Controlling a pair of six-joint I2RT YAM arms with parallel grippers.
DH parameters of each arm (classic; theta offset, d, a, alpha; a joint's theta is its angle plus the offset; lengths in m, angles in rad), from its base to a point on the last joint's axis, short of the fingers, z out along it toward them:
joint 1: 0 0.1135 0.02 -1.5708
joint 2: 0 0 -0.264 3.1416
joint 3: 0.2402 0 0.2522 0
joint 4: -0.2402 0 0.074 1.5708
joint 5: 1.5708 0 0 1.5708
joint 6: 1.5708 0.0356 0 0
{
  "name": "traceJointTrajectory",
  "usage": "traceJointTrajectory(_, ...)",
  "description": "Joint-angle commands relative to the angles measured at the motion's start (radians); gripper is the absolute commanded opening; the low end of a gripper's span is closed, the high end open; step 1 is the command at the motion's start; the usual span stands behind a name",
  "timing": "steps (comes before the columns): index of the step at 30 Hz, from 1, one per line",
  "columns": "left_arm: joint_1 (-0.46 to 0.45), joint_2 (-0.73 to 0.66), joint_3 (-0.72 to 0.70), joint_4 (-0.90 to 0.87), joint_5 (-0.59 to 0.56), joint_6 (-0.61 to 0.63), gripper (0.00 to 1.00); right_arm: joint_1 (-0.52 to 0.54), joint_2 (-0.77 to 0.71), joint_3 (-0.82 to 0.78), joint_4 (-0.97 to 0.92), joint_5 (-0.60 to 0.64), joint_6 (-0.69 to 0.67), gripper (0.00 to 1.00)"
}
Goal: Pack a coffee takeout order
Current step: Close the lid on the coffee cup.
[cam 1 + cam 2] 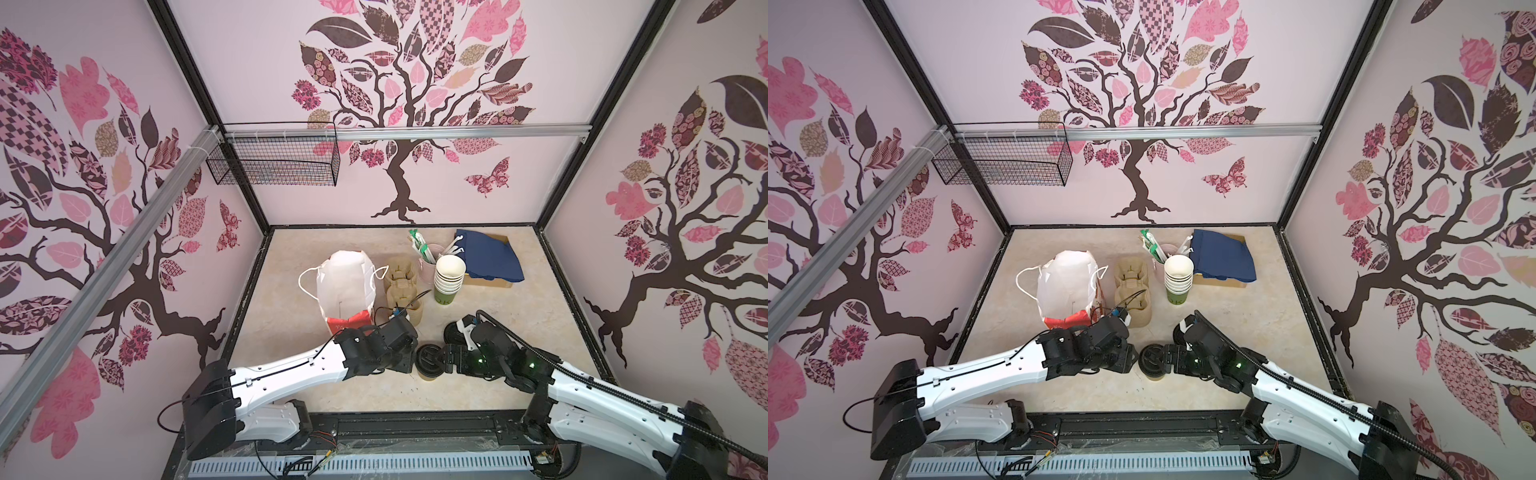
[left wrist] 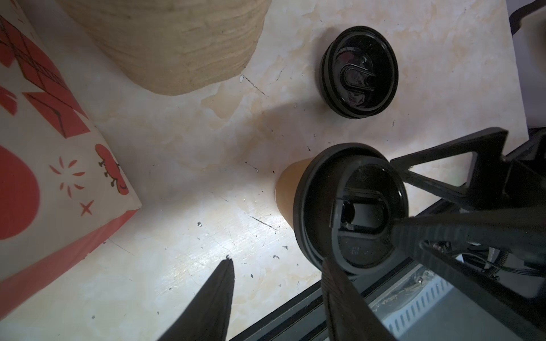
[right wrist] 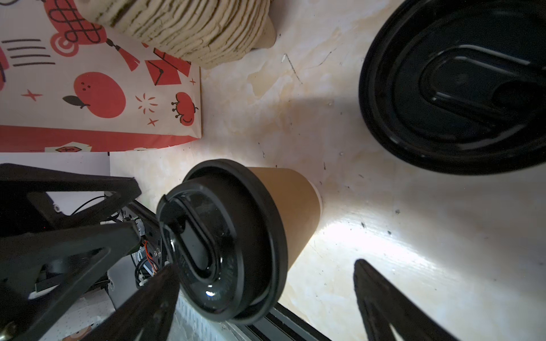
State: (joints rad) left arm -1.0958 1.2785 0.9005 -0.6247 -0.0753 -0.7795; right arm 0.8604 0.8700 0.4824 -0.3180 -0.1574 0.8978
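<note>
Marbled tabletop (image 1: pixel 332 390) — lidded cup (image 3: pixel 236 236) stands between the two hands, fingers (image 3: pixel 381 298) parted.

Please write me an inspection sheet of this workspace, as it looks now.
Surface: marbled table, dark specks.
Job's things: lidded cup upright near front edge; carrier stack and navy napkins behind.
Clutter: paper bag, cup stack, straw cup, spare lid.
Grippers: left claw and right claw open, either side of lidded cup.
Cables: black hose along right arm; no snag seen.
Surroundings: wire basket on tree-print walls.
</note>
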Motion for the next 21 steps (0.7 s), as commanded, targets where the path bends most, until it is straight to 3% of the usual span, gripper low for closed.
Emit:
traceJointTrajectory(1,-0.004,0.013,-0.032,0.039,0.040,-0.021,0.52,-0.004,0.006,0.002,0.008,-0.001,0.005,0.93)
traceJointTrajectory(21,-0.004,0.040,-0.067,0.089,0.066,-0.031,0.49,-0.004,0.027,0.005,0.008,-0.019,0.001,0.92)
